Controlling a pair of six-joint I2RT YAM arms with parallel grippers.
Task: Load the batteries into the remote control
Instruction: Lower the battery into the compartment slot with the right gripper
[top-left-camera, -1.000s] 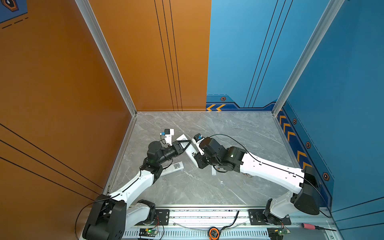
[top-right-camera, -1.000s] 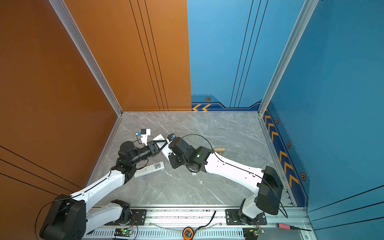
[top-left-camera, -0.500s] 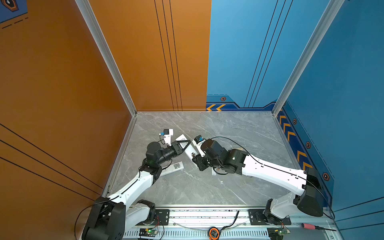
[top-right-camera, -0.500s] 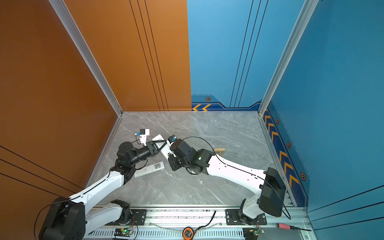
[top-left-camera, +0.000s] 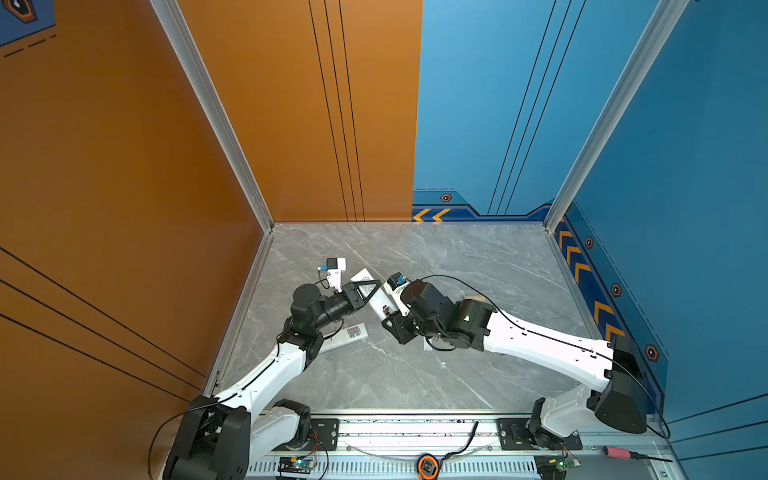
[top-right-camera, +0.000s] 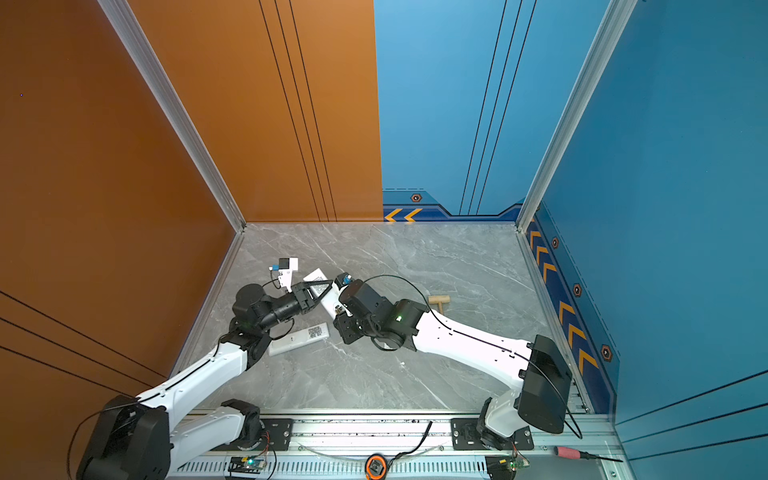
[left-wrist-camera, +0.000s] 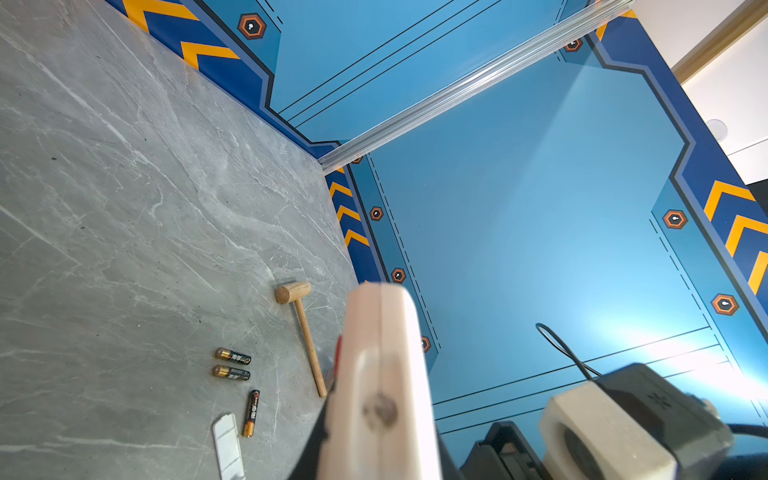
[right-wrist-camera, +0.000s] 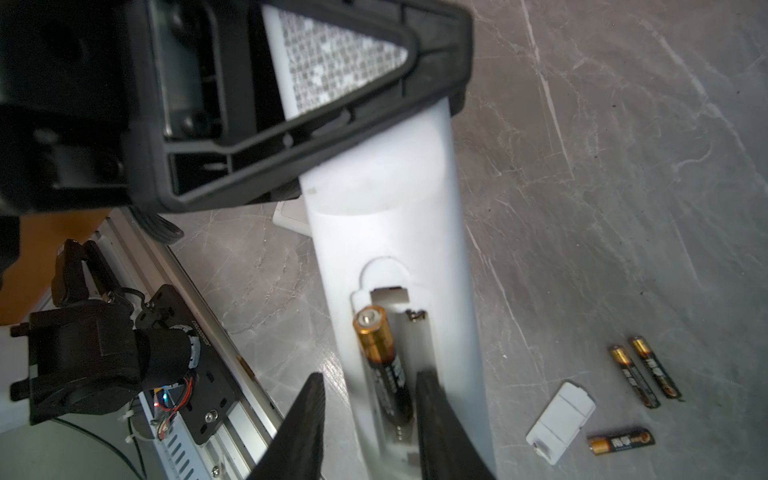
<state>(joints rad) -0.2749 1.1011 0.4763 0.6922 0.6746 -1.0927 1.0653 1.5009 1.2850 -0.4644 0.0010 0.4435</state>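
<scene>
Remote control (right-wrist-camera: 382, 208): slim white plastic bar, lifted off the desk (right-wrist-camera: 623, 166) left of centre, back face up, with an open bay at one end and a printed code label at the other.
Left claw (top-left-camera: 370, 286): clamped shut across the labelled end of the remote control, carrying it.
Right claw (right-wrist-camera: 370, 419): jaws parted, one either side of the loaded battery, apparently with no squeeze on it.
Loaded battery (right-wrist-camera: 380, 361): lying lengthwise in one slot of the bay, gold end and silver tip toward the metal contact plate, beside an empty slot with a bare wire contact.
Loose batteries (right-wrist-camera: 633, 376): three on the desk right of the remote control, two side by side, one next to the battery cover (right-wrist-camera: 561, 422), all close to the mallet (left-wrist-camera: 301, 332).
Look: black bodies, gold bands, silver tips, far shorter than the remote control.
Battery handling, judged: light, rigid, smooth and round, so prone to rolling or squirting from a pinch. Best taken across mid-body, leaving both ends free for the contacts.
Remote handling, judged: light, stiff, slick shell. Best held well clear of the bay.
Second remote (top-right-camera: 298, 338): flat on the desk, near left.
</scene>
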